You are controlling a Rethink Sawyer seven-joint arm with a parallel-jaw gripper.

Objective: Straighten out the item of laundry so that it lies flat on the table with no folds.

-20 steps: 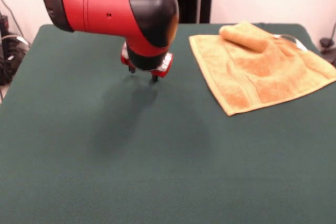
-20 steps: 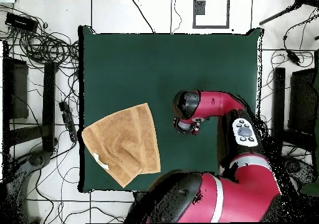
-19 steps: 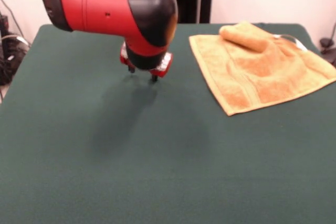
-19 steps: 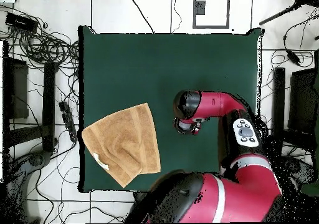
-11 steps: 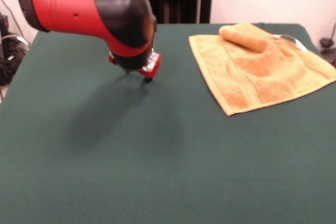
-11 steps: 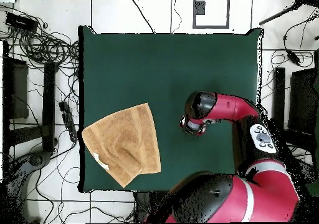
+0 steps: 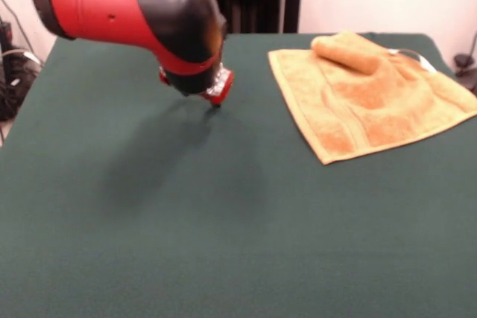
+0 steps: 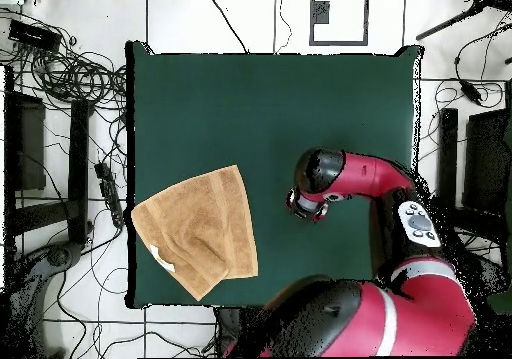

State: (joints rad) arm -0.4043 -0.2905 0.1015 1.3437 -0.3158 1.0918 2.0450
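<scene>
The orange-tan towel point(image 7: 369, 93) lies on the green table point(image 7: 223, 214) at the far right of the front view. Its far corner is rolled over into a thick fold point(image 7: 346, 51), and a white tag shows at its far edge. In the overhead view the towel point(image 8: 197, 231) lies near the table's lower left edge. My gripper point(image 7: 212, 98) hangs just above the table, well to the left of the towel in the front view, and holds nothing. The wrist hides most of it. In the overhead view the gripper point(image 8: 307, 205) is right of the towel.
The red and black arm point(image 7: 127, 5) reaches in from the upper left of the front view and casts a shadow on the table. Cables and stands point(image 8: 60, 75) lie on the floor around the table point(image 8: 270, 105).
The arm has swung away from the towel, to the left in the front view, and the wrist has tilted. The towel has not moved.
</scene>
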